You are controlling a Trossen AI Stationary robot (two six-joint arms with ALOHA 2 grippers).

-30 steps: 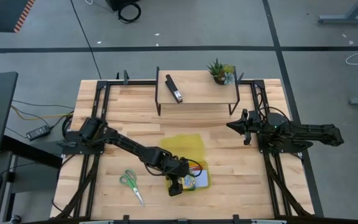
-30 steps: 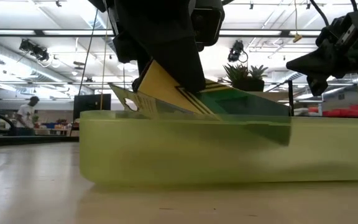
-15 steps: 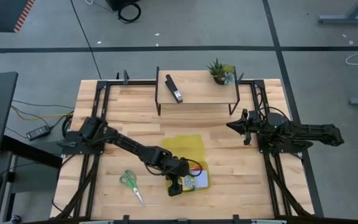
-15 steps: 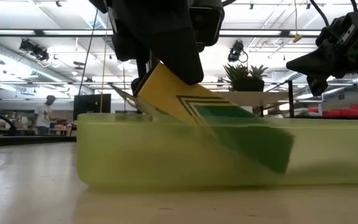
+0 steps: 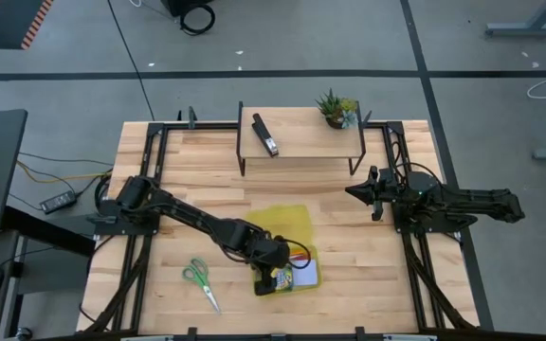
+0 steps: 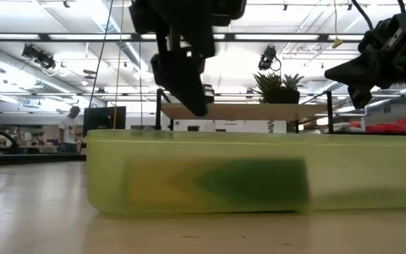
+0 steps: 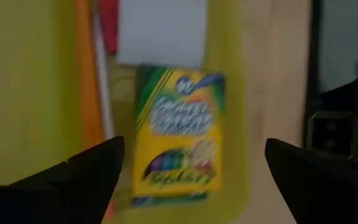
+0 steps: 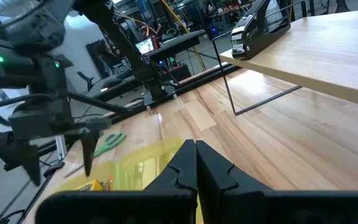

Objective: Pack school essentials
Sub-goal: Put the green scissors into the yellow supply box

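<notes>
The yellow-green crayon box lies flat in the translucent yellow tray, beside the orange pencils, the red piece and the pale notepad. My left gripper hangs open above the box, one finger on either side, touching nothing; in the low view it stands clear above the tray's rim. The green-handled scissors lie flat on the table left of the tray. The purple pen does not show. My right gripper waits shut in the air at the table's right.
A yellow sheet-like piece lies on the table just beyond the tray. A raised wooden shelf at the far edge carries the black stapler and the small potted plant. Bare wood lies between the tray and the right arm.
The crayon box, held tilted over the tray by my left gripper a second ago, tipped down and now lies flat in the tray. My left gripper has let go of it and risen a little above the tray.
</notes>
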